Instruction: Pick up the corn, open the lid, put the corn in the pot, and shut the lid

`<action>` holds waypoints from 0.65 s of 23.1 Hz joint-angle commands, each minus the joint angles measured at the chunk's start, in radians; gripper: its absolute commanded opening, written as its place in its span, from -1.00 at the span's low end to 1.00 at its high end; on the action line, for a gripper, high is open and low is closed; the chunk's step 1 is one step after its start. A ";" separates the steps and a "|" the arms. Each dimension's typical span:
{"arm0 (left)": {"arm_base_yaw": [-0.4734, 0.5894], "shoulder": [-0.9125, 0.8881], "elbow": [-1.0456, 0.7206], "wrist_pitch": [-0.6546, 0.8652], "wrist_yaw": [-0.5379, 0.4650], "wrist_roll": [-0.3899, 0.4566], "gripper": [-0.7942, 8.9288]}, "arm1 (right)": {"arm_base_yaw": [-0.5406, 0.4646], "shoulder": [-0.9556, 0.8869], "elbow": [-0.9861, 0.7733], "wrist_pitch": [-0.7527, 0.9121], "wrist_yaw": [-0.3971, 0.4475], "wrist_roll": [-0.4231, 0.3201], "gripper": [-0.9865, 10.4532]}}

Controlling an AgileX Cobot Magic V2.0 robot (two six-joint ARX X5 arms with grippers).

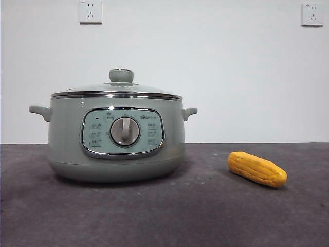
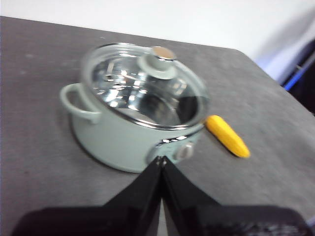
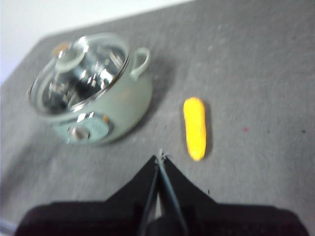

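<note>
The ribbed corn [image 1: 257,169] is laid on the grey table [image 1: 164,216] beside the lidded pot [image 1: 115,139], unobstructed; both grippers' jaws are pressed together.

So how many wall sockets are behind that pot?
2. One socket is on the wall above the pot, toward the left; the other socket is at the top right corner, above the corn. More may lie out of frame.
</note>
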State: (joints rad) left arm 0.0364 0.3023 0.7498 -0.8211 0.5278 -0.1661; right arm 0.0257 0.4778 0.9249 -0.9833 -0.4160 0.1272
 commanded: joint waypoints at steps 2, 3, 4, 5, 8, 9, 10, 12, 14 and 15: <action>-0.018 0.026 0.069 -0.053 0.037 0.035 -0.85 | 0.000 0.068 0.119 -0.141 -0.004 -0.141 -0.84; -0.023 0.034 0.088 -0.072 0.040 0.044 -0.85 | 0.000 0.084 0.145 -0.172 -0.005 -0.161 -0.84; -0.027 0.039 0.102 -0.089 0.042 0.047 -0.85 | 0.000 0.097 0.164 -0.196 -0.004 -0.173 -0.84; -0.030 0.044 0.115 -0.103 0.042 0.048 -0.85 | 0.000 0.107 0.181 -0.216 -0.004 -0.185 -0.84; -0.047 0.067 0.163 -0.143 0.042 0.049 -0.85 | 0.000 0.135 0.218 -0.251 -0.004 -0.204 -0.84; -0.050 0.072 0.171 -0.142 0.051 0.049 -0.84 | 0.000 0.135 0.218 -0.252 -0.004 -0.206 -0.84; -0.051 0.078 0.177 -0.142 0.073 0.048 -0.84 | 0.000 0.135 0.218 -0.251 -0.004 -0.206 -0.82; -0.051 0.093 0.187 -0.140 0.113 0.048 -0.81 | 0.000 0.135 0.219 -0.251 -0.004 -0.206 -0.80; -0.051 0.108 0.196 -0.130 0.136 0.047 -0.22 | 0.000 0.135 0.219 -0.247 -0.004 -0.198 -0.45; -0.051 0.117 0.204 -0.130 0.135 0.047 0.23 | 0.000 0.135 0.219 -0.245 -0.004 -0.183 -0.22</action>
State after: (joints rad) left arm -0.0128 0.4225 0.9501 -0.9634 0.6582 -0.1310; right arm 0.0257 0.6132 1.1404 -1.2339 -0.4191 -0.0635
